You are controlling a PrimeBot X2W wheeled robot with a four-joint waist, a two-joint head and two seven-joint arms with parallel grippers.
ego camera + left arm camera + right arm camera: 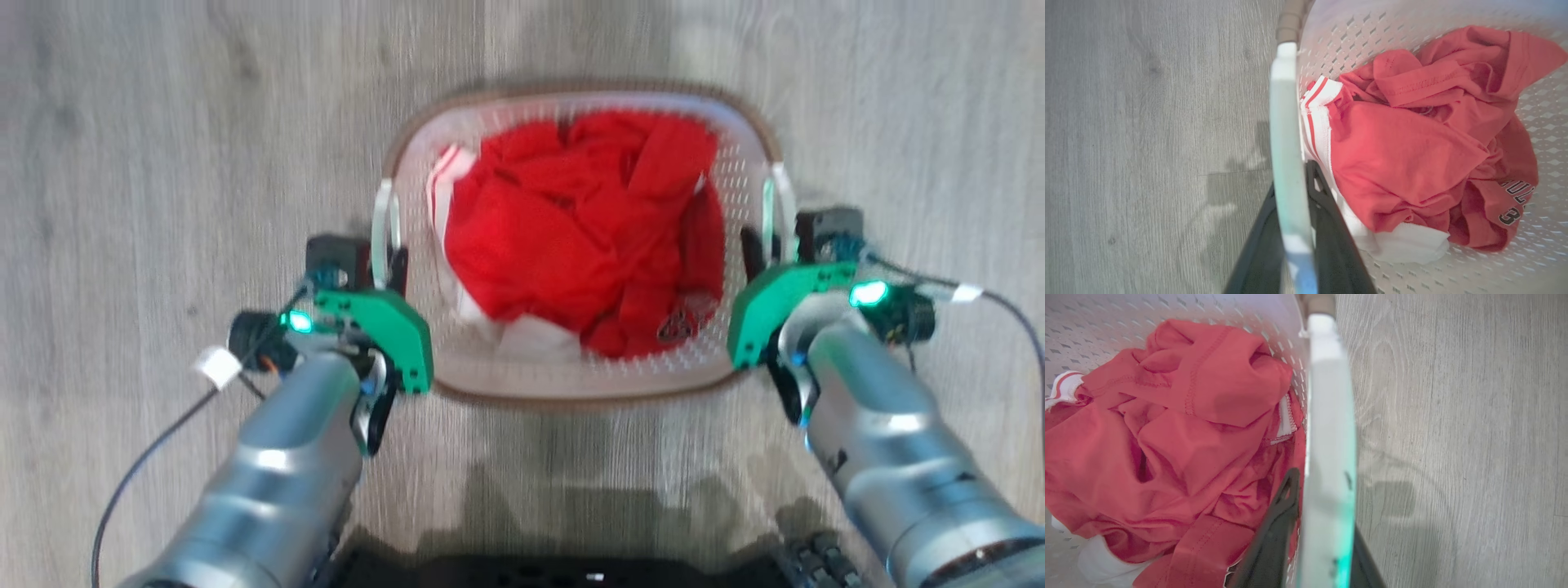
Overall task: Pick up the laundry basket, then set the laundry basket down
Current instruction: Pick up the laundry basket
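Your left gripper (pixel 365 261) is closed down on the left handle (pixel 382 220). One dark finger sits inside the basket wall and one outside, and the thin white strip runs up between them. Your right gripper (pixel 785 241) mirrors this on the right handle (pixel 775 204), again with a finger on each side and little slack showing. Both grips sit around mid-handle, which I judge is the right place to hold.

The laundry basket (pixel 563 398) lies straight ahead between your arms, its long side running left to right. I cannot tell whether its bottom is touching the floor (pixel 163 163).

Expect a light load. The shell is thin perforated plastic that will likely flex a little. The handles are narrow, smooth hoops that could bend or slide between the fingers. Raise and lower both sides together, or the basket will probably tip.

The red clothes (pixel 588 229) and a white garment (pixel 522 335) inside are soft and lie below the brown rim. They should not spill or shift much.

There is open wood-look floor to the left, to the right and on the far side. The near side is tighter, because the robot's base (pixel 588 572) lies not far from the near rim. A cable (pixel 147 465) trails outward from the left wrist, away from the basket.
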